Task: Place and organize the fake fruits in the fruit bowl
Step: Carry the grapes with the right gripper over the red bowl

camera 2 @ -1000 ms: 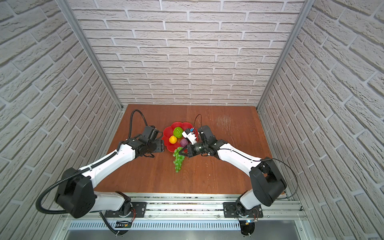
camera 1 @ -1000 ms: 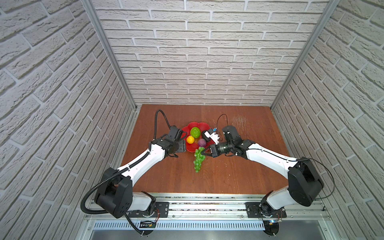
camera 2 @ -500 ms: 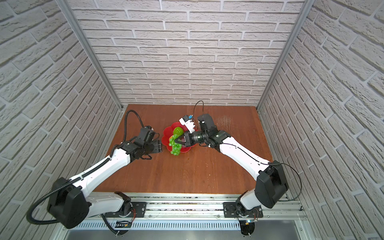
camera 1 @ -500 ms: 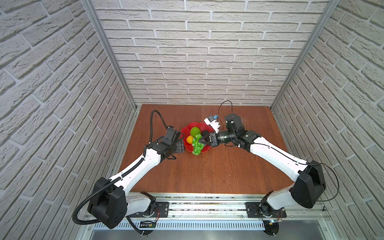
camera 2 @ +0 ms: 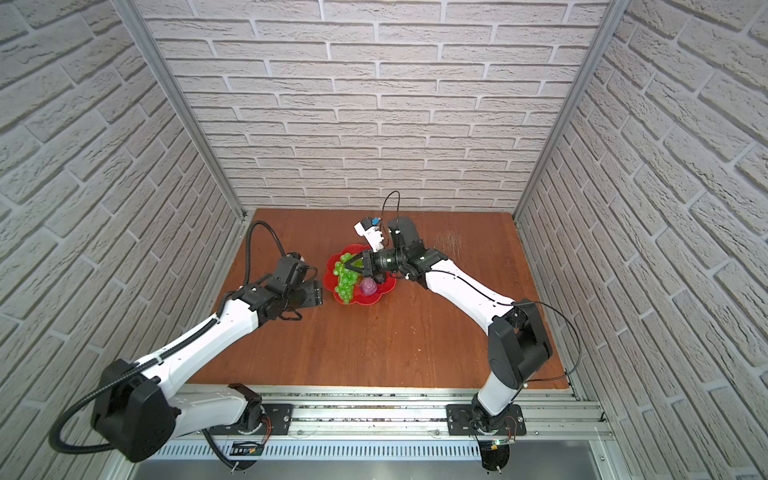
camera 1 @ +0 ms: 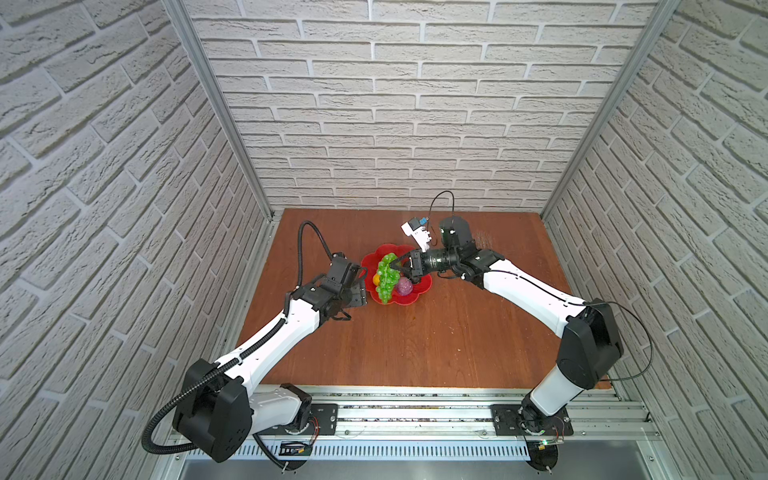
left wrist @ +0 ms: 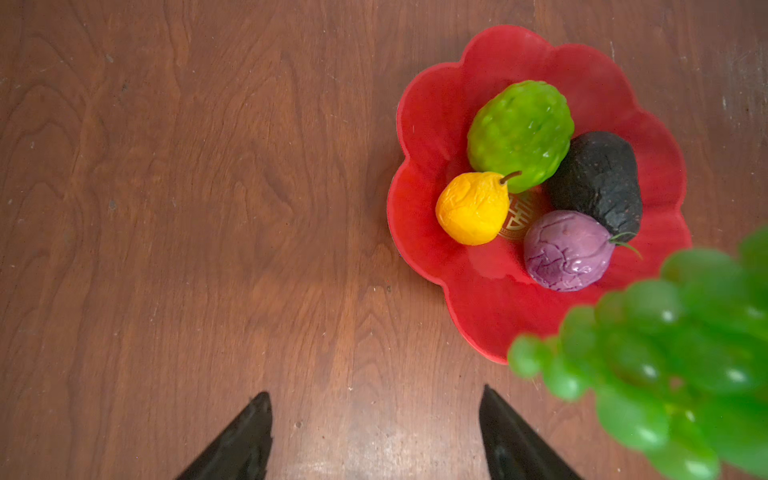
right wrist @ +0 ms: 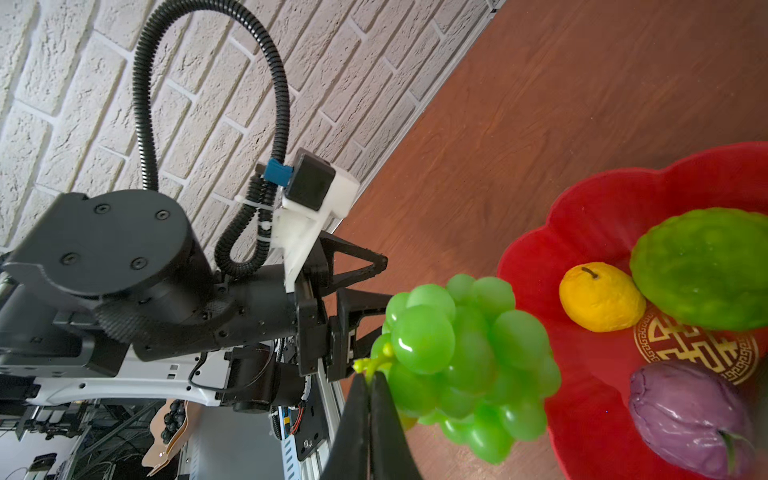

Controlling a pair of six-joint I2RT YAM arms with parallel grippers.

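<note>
The right tool (right wrist: 369, 375) pinches the stem, so the long grape bunch (camera 1: 386, 277) hangs down over the fruit bowl's (camera 1: 415, 296) left side; the left tool (left wrist: 376, 395) is half-open, empty.

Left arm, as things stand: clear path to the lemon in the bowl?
Probably not cleanly. The left gripper is open beside the fruit bowl and the lemon lies on that side, but the grape bunch hanging from the shut right gripper dangles close by the lemon, so a reach would likely brush the grapes.
</note>
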